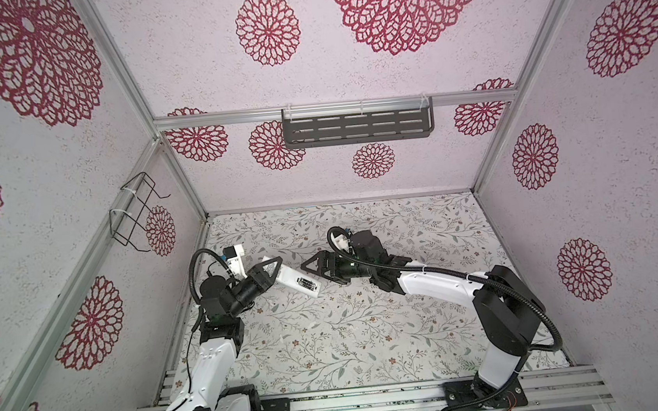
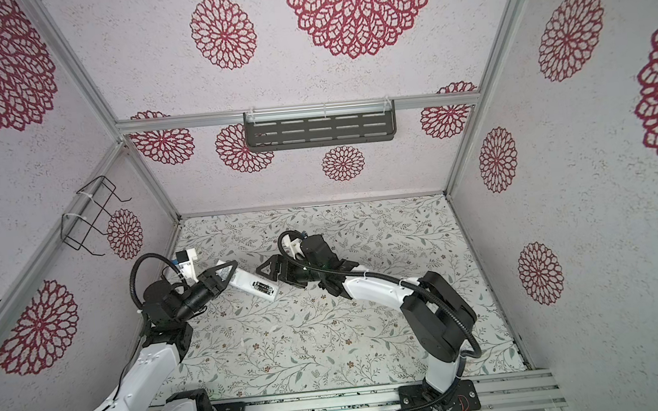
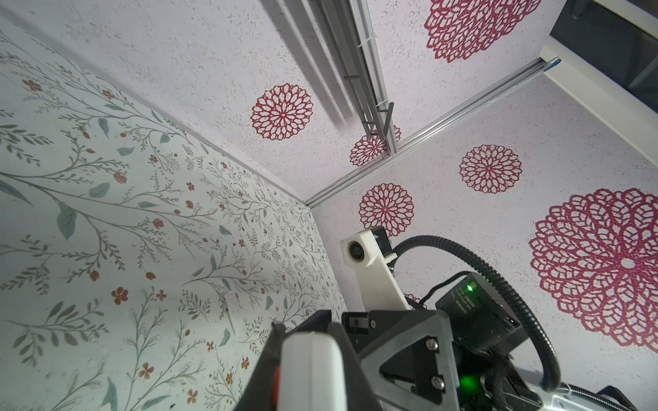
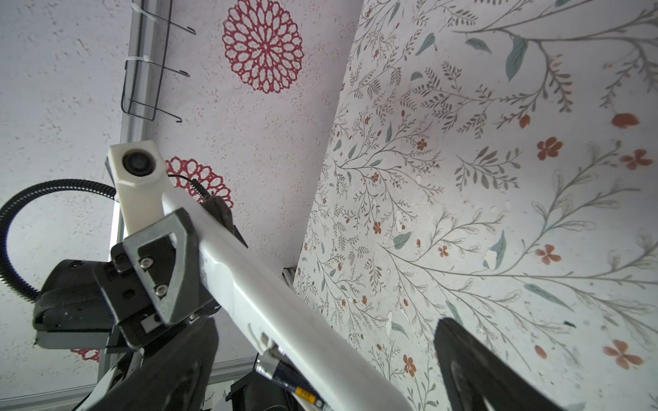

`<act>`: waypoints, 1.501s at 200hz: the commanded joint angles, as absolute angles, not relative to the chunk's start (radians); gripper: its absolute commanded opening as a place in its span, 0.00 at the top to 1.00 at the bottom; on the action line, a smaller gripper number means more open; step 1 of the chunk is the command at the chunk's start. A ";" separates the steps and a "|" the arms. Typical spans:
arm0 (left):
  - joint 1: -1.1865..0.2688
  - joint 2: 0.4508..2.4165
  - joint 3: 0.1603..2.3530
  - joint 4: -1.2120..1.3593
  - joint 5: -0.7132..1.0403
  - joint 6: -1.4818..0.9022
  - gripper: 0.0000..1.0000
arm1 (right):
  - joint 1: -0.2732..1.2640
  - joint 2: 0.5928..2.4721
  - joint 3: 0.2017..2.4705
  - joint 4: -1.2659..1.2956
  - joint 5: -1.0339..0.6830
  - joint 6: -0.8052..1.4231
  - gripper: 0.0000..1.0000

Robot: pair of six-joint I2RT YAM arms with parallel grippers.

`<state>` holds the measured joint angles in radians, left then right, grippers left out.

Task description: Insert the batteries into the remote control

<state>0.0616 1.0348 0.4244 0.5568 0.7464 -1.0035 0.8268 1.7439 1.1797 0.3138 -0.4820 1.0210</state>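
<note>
now left jaws clamped on remote control (image 1: pixel 291 278), right jaws wide apart; batteries (image 4: pixel 292 379) seemingly seated.

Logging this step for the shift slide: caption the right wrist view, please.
Left gripper shut on the remote, one battery visible in it; right gripper open at that end.

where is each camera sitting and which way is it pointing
Top views: stereo head high above, looking down at the table; both arms show, left gripper shut on the remote control, right gripper open.
Left wrist: on the left arm, looking past its shut fingers and the remote control toward the right gripper.
Right wrist: on the right arm, looking between its open fingers at the remote control, a battery in its recess, the left gripper.
Shared: wrist views face each other, showing right arm's camera and left arm's camera.
</note>
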 commanded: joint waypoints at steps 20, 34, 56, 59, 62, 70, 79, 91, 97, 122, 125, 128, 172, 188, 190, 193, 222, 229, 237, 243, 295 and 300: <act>0.058 1.040 0.396 0.674 0.698 -1.022 1.00 | 0.849 1.753 1.186 0.344 -0.470 1.039 0.01; 0.058 1.042 0.386 0.707 0.693 -1.031 1.00 | 0.854 1.756 1.185 0.341 -0.466 1.038 0.02; 0.058 1.042 0.373 0.747 0.677 -1.040 1.00 | 0.861 1.762 1.178 0.350 -0.466 1.045 0.04; 0.058 1.042 0.371 0.750 0.676 -1.040 1.00 | 0.862 1.763 1.177 0.351 -0.466 1.047 0.05; 0.058 1.042 0.372 0.752 0.674 -1.040 1.00 | 0.863 1.764 1.177 0.351 -0.465 1.048 0.05; 0.059 1.043 0.368 0.758 0.671 -1.041 1.00 | 0.865 1.764 1.174 0.354 -0.463 1.051 0.06; 0.058 1.044 0.365 0.773 0.669 -1.047 1.00 | 0.867 1.765 1.172 0.355 -0.460 1.051 0.07; 0.058 1.045 0.360 0.794 0.664 -1.055 1.00 | 0.867 1.768 1.166 0.363 -0.459 1.053 0.09; 0.058 1.046 0.360 0.797 0.664 -1.055 1.00 | 0.866 1.769 1.164 0.366 -0.459 1.054 0.09; 0.058 1.045 0.358 0.806 0.664 -1.060 1.00 | 0.868 1.776 1.165 0.378 -0.461 1.058 0.10; 0.058 1.045 0.356 0.808 0.664 -1.060 1.00 | 0.868 1.775 1.166 0.382 -0.460 1.059 0.10; 0.058 1.045 0.356 0.810 0.664 -1.060 1.00 | 0.868 1.777 1.166 0.386 -0.461 1.060 0.11; 0.058 1.042 0.353 0.810 0.665 -1.060 1.00 | 0.869 1.784 1.181 0.399 -0.469 1.062 0.10; 0.059 1.042 0.354 0.810 0.663 -1.060 1.00 | 0.872 1.784 1.186 0.395 -0.472 1.059 0.11; 0.058 1.041 0.353 0.811 0.663 -1.060 1.00 | 0.873 1.786 1.187 0.393 -0.472 1.059 0.11; 0.058 1.041 0.353 0.811 0.663 -1.060 1.00 | 0.874 1.787 1.188 0.393 -0.472 1.060 0.10; 0.059 1.043 0.351 0.813 0.658 -1.060 1.00 | 0.880 1.793 1.192 0.398 -0.477 1.057 0.09; 0.058 1.042 0.351 0.813 0.658 -1.060 1.00 | 0.882 1.793 1.192 0.396 -0.473 1.058 0.09; 0.058 1.041 0.351 0.815 0.658 -1.061 1.00 | 0.883 1.793 1.192 0.396 -0.472 1.056 0.09; 0.059 1.041 0.352 0.816 0.660 -1.061 1.00 | 0.882 1.793 1.192 0.397 -0.475 1.058 0.09; 0.059 1.041 0.353 0.821 0.661 -1.067 1.00 | 0.882 1.787 1.186 0.417 -0.477 1.063 0.08; 0.058 1.041 0.353 0.820 0.662 -1.067 1.00 | 0.881 1.790 1.187 0.423 -0.480 1.064 0.08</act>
